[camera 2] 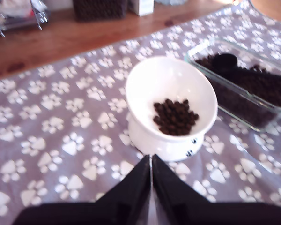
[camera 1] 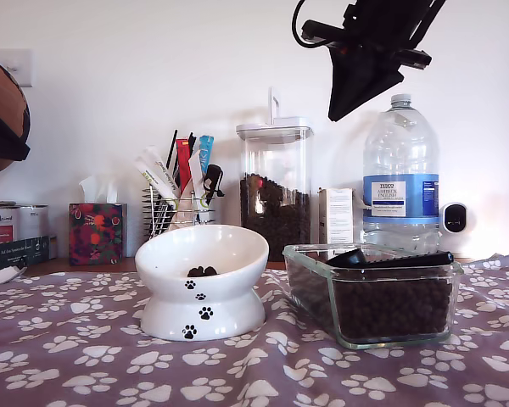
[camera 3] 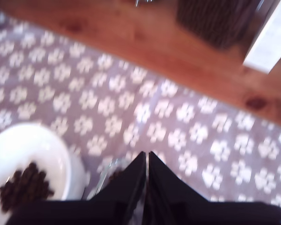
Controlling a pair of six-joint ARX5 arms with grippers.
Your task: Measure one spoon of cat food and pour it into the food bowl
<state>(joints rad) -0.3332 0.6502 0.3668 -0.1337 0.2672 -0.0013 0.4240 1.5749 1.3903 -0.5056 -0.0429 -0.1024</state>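
Note:
The white food bowl [camera 1: 205, 292] with black paw prints stands on the paw-print cloth and holds a small heap of cat food [camera 2: 174, 116]. To the exterior view's right of it, a clear glass dish [camera 1: 310, 280] is filled with more cat food [camera 1: 390, 305]. The black spoon [camera 1: 390, 259] lies across the kibble in the dish, seen also as spoon [camera 2: 225, 62]. My first gripper [camera 2: 151, 158] is shut and empty, short of the food bowl [camera 2: 154, 79]. My second gripper [camera 3: 146, 154] is shut and empty, high above the dish's corner [camera 3: 107, 171], with the food bowl [camera 3: 33, 145] beside it. That gripper [camera 1: 338, 112] hangs at the exterior view's top.
Along the back stand a tall clear jar of kibble [camera 1: 274, 182], a large water bottle [camera 1: 400, 174], a wire rack of sachets [camera 1: 178, 199], a tissue box [camera 1: 96, 229] and tins [camera 1: 17, 225]. Bare wooden tabletop [camera 3: 145, 47] runs behind the cloth.

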